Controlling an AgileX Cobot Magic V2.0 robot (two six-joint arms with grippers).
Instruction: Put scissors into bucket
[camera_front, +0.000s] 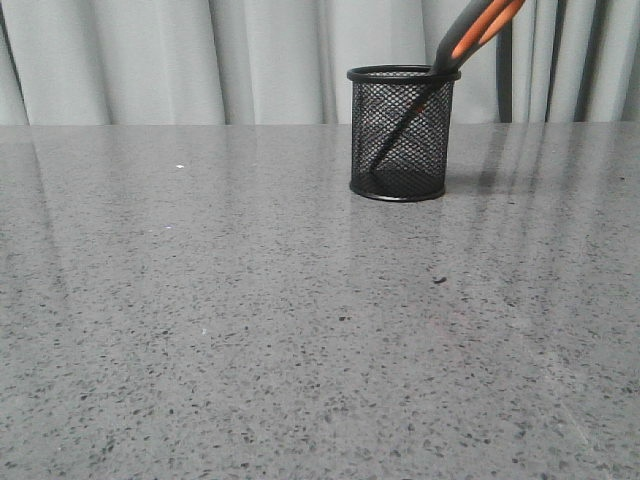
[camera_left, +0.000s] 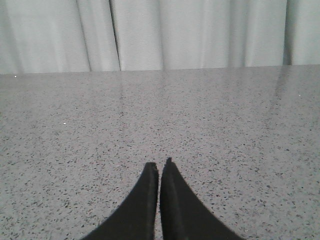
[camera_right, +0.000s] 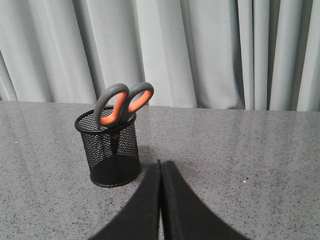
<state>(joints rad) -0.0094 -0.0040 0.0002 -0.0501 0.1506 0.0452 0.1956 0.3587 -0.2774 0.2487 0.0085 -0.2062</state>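
Scissors (camera_right: 122, 102) standing in bucket (camera_right: 110, 150) beyond closed, empty right pincer (camera_right: 160, 165); left pincer (camera_left: 159, 167) likewise closed, empty over desk (camera_left: 200, 125).

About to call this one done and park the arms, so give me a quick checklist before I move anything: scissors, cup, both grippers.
1. Scissors in the bucket: ok, blades down inside, handle loops sticking out above the rim.
2. Scissors settled: ok, they lean against the rim, tip near the base on the far side in the front view.
3. Bucket upright on the table: ok, base flat.
4. Right gripper free of the scissors: ok, fingers shut on nothing, apart from the bucket.
5. Left gripper free: ok, shut over bare table.
6. Retreat path of the arms: cannot tell, arms not shown in the front view.
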